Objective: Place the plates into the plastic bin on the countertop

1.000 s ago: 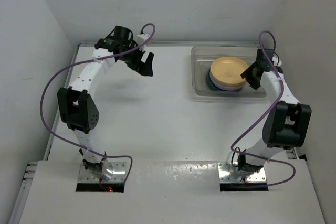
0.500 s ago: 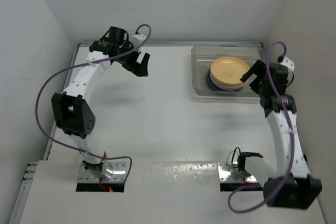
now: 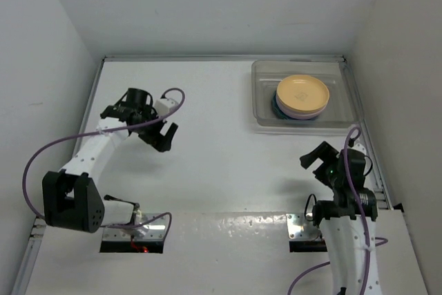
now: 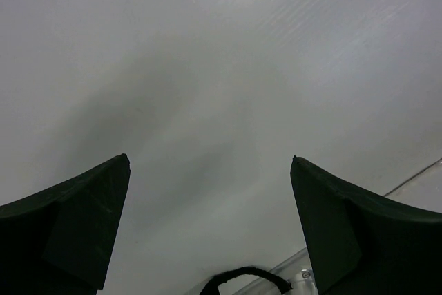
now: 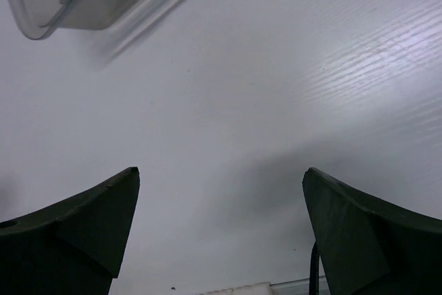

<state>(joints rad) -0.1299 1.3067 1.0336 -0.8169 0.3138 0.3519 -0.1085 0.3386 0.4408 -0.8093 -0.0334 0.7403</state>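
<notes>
The clear plastic bin (image 3: 261,94) sits at the back right of the white countertop (image 3: 221,164). A stack of plates lies in it, a yellow-orange plate (image 3: 302,92) on top, lilac and teal rims showing below. My left gripper (image 3: 164,137) is open and empty over the left middle of the countertop; in the left wrist view (image 4: 210,164) only bare white surface lies between its fingers. My right gripper (image 3: 316,164) is open and empty, near the front right, well short of the bin. The right wrist view (image 5: 221,174) shows the bin's corner (image 5: 65,5) at top left.
White walls border the countertop on the left, back and right. Metal mounting plates (image 3: 304,226) lie at the front edge under the arm bases. Purple cables loop from both arms.
Both arms have pulled back toward the front. The left gripper moved from the back left to the left middle. The right gripper left the bin and moved to the front right.
</notes>
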